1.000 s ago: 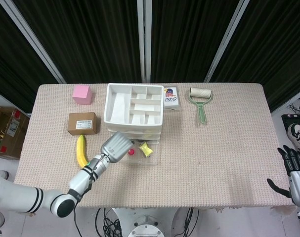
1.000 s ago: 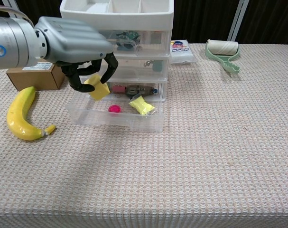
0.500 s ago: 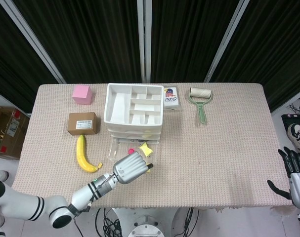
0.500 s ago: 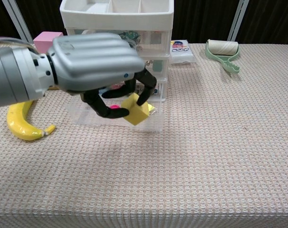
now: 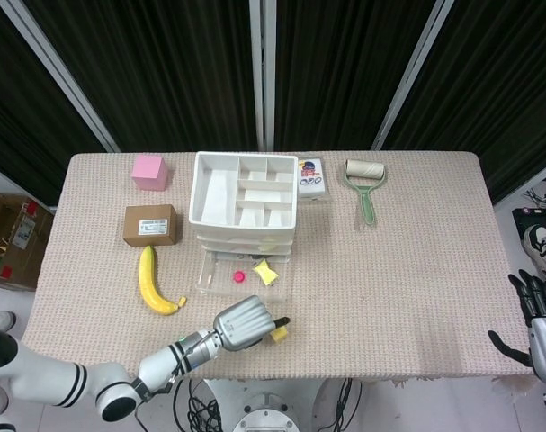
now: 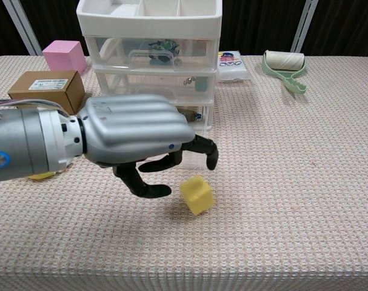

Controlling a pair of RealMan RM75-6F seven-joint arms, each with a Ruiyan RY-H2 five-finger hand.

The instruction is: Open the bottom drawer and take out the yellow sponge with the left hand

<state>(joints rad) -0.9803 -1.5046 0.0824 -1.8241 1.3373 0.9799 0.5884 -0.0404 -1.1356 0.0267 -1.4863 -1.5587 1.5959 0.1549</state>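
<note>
Before the open bottom drawer (image 5: 246, 275), our left hand (image 6: 138, 142), fingers spread, hovers beside the freed yellow sponge (image 6: 197, 194); banana (image 5: 152, 282) nearby, right hand (image 5: 541, 326) idle with its fingers apart.

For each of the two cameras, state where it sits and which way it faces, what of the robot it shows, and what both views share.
Head view: high above the table's near edge, looking steeply down on the table; shows the left hand with its arm, and the right hand at the frame's right edge.
Chest view: low at the near edge, looking across at the drawer unit; shows only the left hand.
Shared: left hand, yellow sponge, drawer unit, lint roller.
</note>
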